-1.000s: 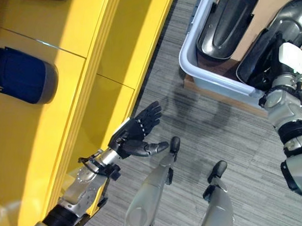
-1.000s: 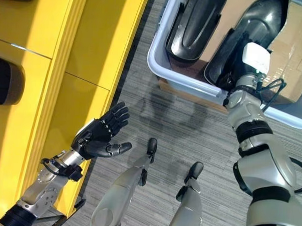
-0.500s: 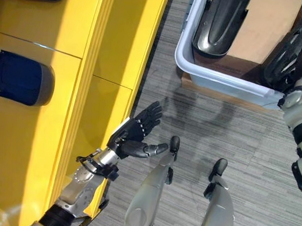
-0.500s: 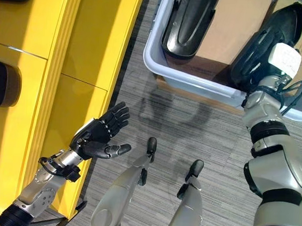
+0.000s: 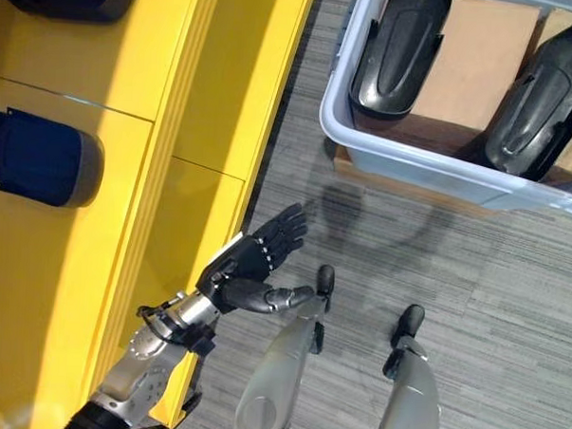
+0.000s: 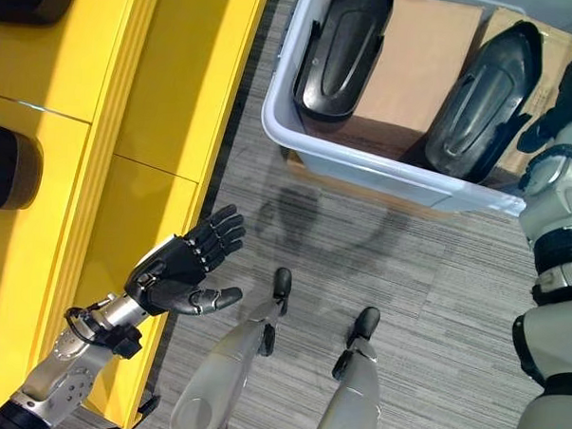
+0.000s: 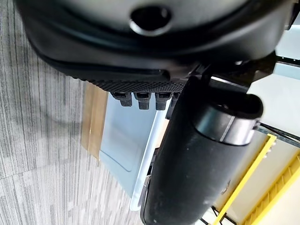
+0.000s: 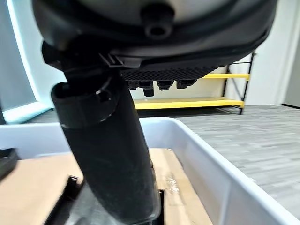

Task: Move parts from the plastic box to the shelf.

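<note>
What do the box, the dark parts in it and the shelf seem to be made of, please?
Box: pale, smooth plastic, judging by its rounded moulded rim. Parts: probably glossy black moulded plastic, with soft highlights. Shelf: yellow, evenly painted, possibly metal; the look leaves it open.

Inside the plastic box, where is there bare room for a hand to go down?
Bare brown cardboard floor lies between the two black moulded parts in the pale plastic box. Both parts crowd its side walls.

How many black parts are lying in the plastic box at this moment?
2. One black part lies at the box's shelf-side end, the other black part at the end nearer the right hand. The plastic box runs past the frame, so more may be hidden.
</note>
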Motion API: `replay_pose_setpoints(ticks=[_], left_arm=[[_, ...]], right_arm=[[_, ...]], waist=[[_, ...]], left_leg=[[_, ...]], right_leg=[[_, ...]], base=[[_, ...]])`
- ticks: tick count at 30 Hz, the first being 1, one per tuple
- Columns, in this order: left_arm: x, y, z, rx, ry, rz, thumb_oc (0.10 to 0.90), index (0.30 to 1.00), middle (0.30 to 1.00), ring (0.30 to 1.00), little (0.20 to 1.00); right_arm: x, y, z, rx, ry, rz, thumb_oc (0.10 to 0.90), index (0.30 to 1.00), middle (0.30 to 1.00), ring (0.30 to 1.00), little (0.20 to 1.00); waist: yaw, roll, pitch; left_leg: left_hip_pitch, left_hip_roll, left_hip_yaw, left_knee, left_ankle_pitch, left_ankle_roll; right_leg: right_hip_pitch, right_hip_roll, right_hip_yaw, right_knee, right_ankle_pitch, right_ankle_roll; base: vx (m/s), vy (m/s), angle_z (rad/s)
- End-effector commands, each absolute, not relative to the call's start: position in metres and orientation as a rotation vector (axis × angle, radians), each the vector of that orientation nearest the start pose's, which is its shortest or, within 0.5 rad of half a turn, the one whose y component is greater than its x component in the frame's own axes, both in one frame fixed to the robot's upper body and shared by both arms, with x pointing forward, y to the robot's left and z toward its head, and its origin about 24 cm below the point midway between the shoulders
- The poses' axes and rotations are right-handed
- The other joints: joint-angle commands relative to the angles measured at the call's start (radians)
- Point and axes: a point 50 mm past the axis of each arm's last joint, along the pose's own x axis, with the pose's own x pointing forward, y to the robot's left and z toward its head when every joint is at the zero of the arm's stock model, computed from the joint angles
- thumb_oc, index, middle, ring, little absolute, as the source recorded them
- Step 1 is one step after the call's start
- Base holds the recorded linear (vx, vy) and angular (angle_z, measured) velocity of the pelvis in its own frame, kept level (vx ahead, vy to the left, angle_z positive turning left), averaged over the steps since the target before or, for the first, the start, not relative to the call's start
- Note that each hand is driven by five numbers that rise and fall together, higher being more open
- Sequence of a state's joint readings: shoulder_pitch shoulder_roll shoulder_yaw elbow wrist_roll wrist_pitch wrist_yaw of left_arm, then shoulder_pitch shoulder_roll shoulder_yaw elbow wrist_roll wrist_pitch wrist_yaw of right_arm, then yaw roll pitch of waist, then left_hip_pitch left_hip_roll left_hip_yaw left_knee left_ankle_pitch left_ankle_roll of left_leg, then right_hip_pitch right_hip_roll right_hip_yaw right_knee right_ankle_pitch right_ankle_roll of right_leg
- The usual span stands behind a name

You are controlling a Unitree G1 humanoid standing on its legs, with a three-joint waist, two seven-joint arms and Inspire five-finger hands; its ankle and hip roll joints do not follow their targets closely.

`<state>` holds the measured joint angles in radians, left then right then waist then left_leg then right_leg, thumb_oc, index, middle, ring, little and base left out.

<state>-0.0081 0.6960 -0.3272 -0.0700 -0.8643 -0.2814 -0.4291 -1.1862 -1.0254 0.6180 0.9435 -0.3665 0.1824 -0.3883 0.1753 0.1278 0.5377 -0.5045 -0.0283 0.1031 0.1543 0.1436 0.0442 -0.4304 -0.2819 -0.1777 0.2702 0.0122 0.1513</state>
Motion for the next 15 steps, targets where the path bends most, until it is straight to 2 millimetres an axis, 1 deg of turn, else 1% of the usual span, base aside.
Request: replay_pose_setpoints(ticks=[1,5,6,7,8,9,13,14,15], left_arm=[[0.224,0.181,0.115,-0.319,-0.302,-0.801,0.9,1.0,1.0,1.0,1.0],[0.223,0.178,0.115,-0.286,-0.313,-0.811,0.9,1.0,1.0,1.0,1.0],[0.223,0.179,0.116,-0.287,-0.316,-0.813,0.9,1.0,1.0,1.0,1.0],[0.223,0.18,0.115,-0.294,-0.312,-0.821,0.9,1.0,1.0,1.0,1.0],[0.22,0.178,0.113,-0.308,-0.302,-0.844,0.9,1.0,1.0,1.0,1.0],[0.22,0.178,0.113,-0.308,-0.3,-0.847,0.9,1.0,1.0,1.0,1.0],[0.216,0.178,0.112,-0.309,-0.293,-0.869,0.9,1.0,1.0,1.0,1.0],[0.215,0.178,0.11,-0.313,-0.292,-0.874,0.9,1.0,1.0,1.0,1.0],[0.215,0.176,0.106,-0.322,-0.276,-0.876,0.9,1.0,1.0,1.0,1.0]], right_arm=[[0.325,-0.351,0.371,-1.702,-0.356,-1.039,0.9,1.0,1.0,1.0,1.0],[0.319,-0.345,0.38,-1.666,-0.468,-1.142,0.9,1.0,1.0,1.0,1.0],[0.317,-0.344,0.384,-1.651,-0.497,-1.163,0.9,1.0,1.0,1.0,1.0],[0.314,-0.342,0.389,-1.634,-0.545,-1.188,0.9,1.0,1.0,1.0,1.0],[0.313,-0.337,0.389,-1.57,-0.602,-1.166,0.9,1.0,1.0,1.0,1.0],[0.313,-0.336,0.388,-1.56,-0.607,-1.151,0.9,1.0,1.0,1.0,1.0],[0.312,-0.331,0.379,-1.455,-0.642,-1.072,0.9,1.0,1.0,1.0,1.0],[0.313,-0.329,0.372,-1.384,-0.656,-1.026,0.9,1.0,1.0,1.0,1.0],[0.317,-0.323,0.353,-1.276,-0.657,-0.938,0.9,1.0,1.0,1.0,1.0]], waist=[[0.007,0.025,-0.018],[0.007,0.018,-0.018],[0.007,0.018,-0.018],[0.006,0.015,-0.018],[0.004,0.01,-0.018],[0.003,0.008,-0.018],[-0.002,-0.005,-0.018],[-0.005,-0.009,-0.018],[-0.014,-0.02,-0.034]], left_leg=[[0.034,0.034,0.033,0.087,-0.192,-0.036],[0.069,0.036,0.032,0.077,-0.195,-0.036],[0.06,0.039,0.038,0.07,-0.171,-0.03],[0.077,0.038,0.036,0.062,-0.172,-0.03],[0.116,0.038,0.033,0.058,-0.179,-0.032],[0.126,0.038,0.033,0.059,-0.181,-0.033],[0.182,0.044,0.038,0.066,-0.199,-0.034],[0.209,0.046,0.042,0.065,-0.205,-0.033],[0.241,0.053,0.052,0.065,-0.212,-0.031]], right_leg=[[0.026,-0.014,-0.026,0.049,-0.047,-0.022],[0.063,-0.006,-0.024,0.038,-0.054,-0.021],[0.058,-0.002,-0.032,0.026,-0.033,-0.03],[0.075,0.002,-0.031,0.02,-0.037,-0.03],[0.114,0.007,-0.027,0.013,-0.048,-0.03],[0.124,0.007,-0.027,0.012,-0.05,-0.029],[0.184,0.006,-0.024,0.002,-0.061,-0.03],[0.211,0.006,-0.024,-0.003,-0.066,-0.031],[0.249,0.002,-0.027,-0.011,-0.068,-0.034]], base=[[-0.02,-0.043,0.01],[-0.05,-0.046,0.01],[-0.09,0.008,0.02],[-0.09,0.033,0.0],[-0.01,0.031,-0.02],[0.01,0.046,-0.04],[0.03,0.068,-0.03],[0.09,0.223,-0.02],[0.12,0.233,-0.03]])
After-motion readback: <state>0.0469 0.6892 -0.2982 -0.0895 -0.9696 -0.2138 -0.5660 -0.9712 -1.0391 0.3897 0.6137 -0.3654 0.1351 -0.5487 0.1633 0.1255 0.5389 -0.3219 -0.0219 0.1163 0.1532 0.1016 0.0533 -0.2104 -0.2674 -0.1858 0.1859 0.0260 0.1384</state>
